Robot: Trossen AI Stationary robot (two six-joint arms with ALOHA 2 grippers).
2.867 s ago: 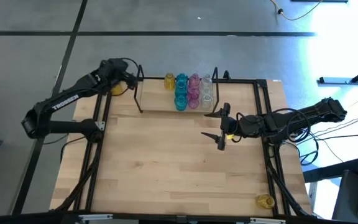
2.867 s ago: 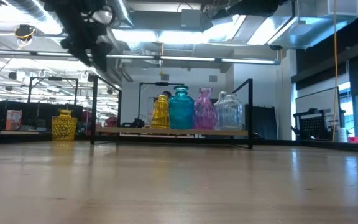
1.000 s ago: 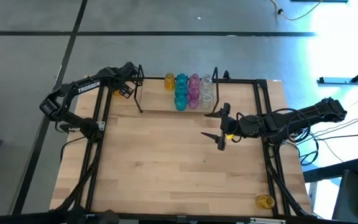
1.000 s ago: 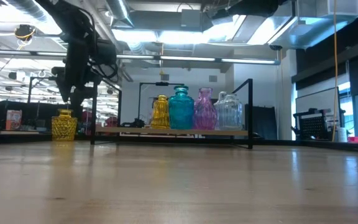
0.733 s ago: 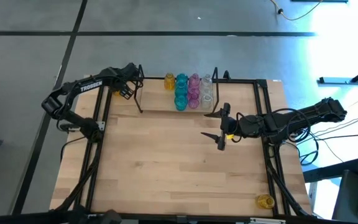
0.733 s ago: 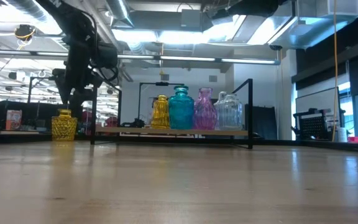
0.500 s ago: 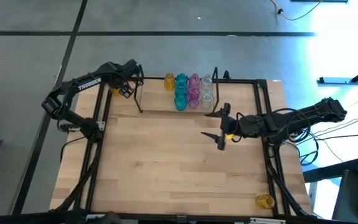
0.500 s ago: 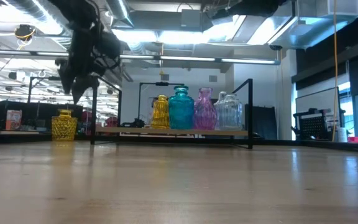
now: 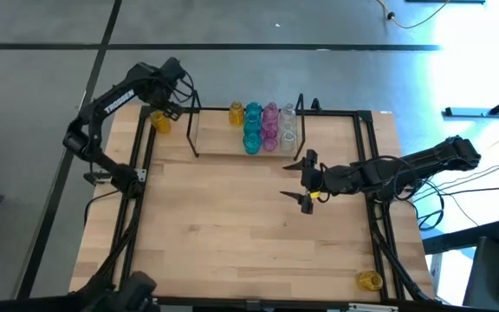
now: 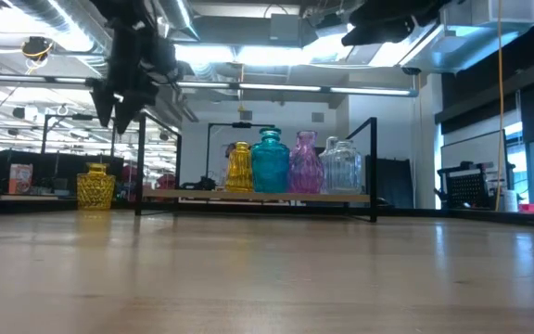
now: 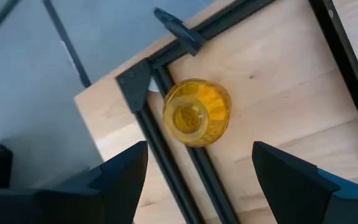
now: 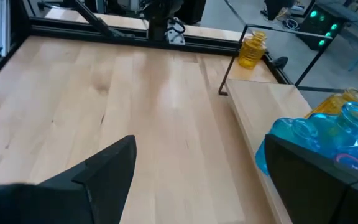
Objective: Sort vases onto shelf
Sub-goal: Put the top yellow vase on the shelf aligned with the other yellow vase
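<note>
The left end effector (image 11: pixel 194 171) has lifted, jaws spread and empty, above the yellow vase (image 11: pixel 196 112): rigid, slick, breakable; grip its neck.

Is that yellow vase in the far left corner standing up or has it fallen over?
Upright. The yellow vase shows its round mouth straight up to the left wrist view, and in the low view it stands on its base on the table.

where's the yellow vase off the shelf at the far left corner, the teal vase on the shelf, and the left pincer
yellow vase (image 11: pixel 196 112), left wrist view, on its round mouth seen from above
teal vase (image 10: pixel 270 165), low view, on its body
left pincer (image 11: pixel 194 171), left wrist view, midway between its open fingertips, above the yellow vase
</note>
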